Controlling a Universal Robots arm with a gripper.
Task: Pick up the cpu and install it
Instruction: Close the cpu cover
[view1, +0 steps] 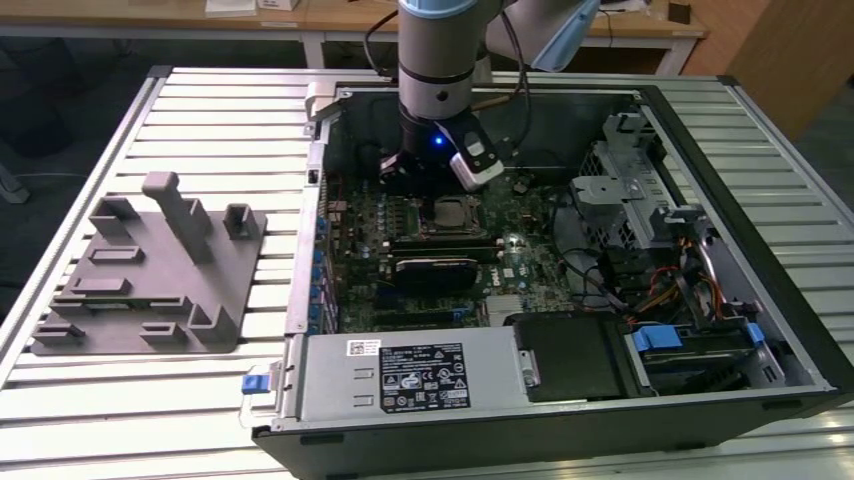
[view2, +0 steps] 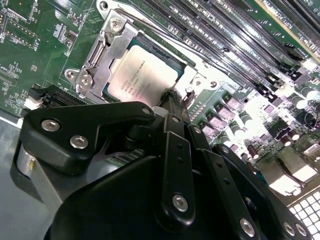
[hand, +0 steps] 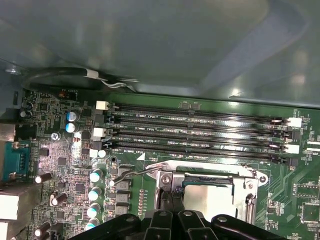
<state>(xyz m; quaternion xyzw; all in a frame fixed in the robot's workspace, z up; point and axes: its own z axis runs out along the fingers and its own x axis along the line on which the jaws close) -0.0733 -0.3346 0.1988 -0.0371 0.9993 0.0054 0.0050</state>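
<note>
The cpu (view2: 142, 75), a pale silver-grey square chip, lies flat in the motherboard socket (view2: 112, 47) with the metal load plate framing it. In the exterior view the cpu (view1: 451, 213) sits mid-board inside the open computer case. In the first wrist view part of the cpu (hand: 215, 195) shows through the frame. My gripper (view2: 172, 97) is shut, its fingers pressed together, with the tips at the socket frame's edge beside the chip. Nothing shows between them. The gripper (view1: 434, 192) hangs just behind the socket in the exterior view, and its tips (hand: 172, 194) show in the first wrist view.
A thin wire socket lever (hand: 137, 172) runs beside the frame. Memory slots (hand: 200, 132) lie close behind. A black block (view1: 434, 268) sits in front of the socket. The power supply (view1: 400, 375), the drive cage (view1: 641, 190) and the case walls hem the board in. A grey plastic tray (view1: 147, 270) lies at the exterior view's left.
</note>
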